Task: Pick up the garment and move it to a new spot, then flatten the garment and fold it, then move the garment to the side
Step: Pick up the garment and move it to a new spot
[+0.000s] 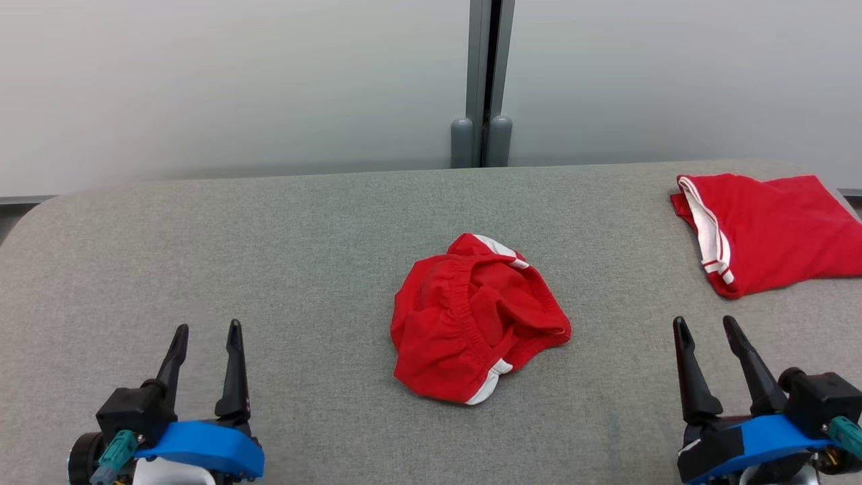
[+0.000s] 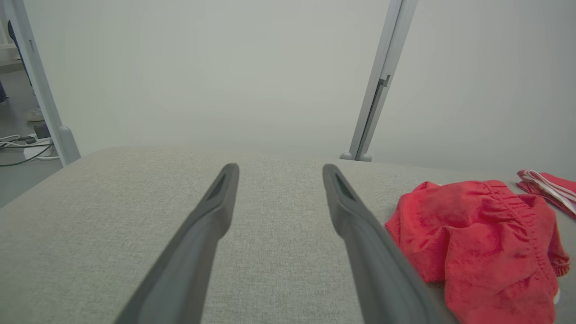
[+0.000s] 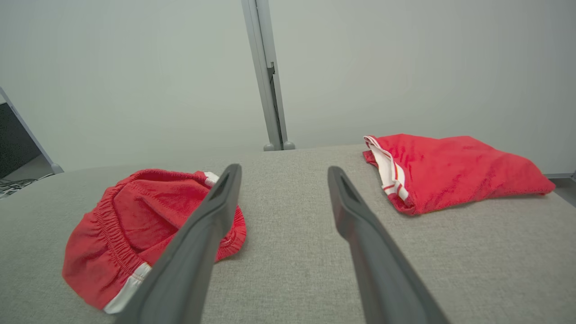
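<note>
The room is bright, with soft and even light. It seems to fall from above, because the shadows sit close beneath the cloth. The pale wall looks a little washed out. On the grey table there is only a thin dark edge under the crumpled red garment and the folded red garment. In both wrist views the near parts of the dark fingers are soft and out of focus. The grey post leans there, bent by the wide lens.
</note>
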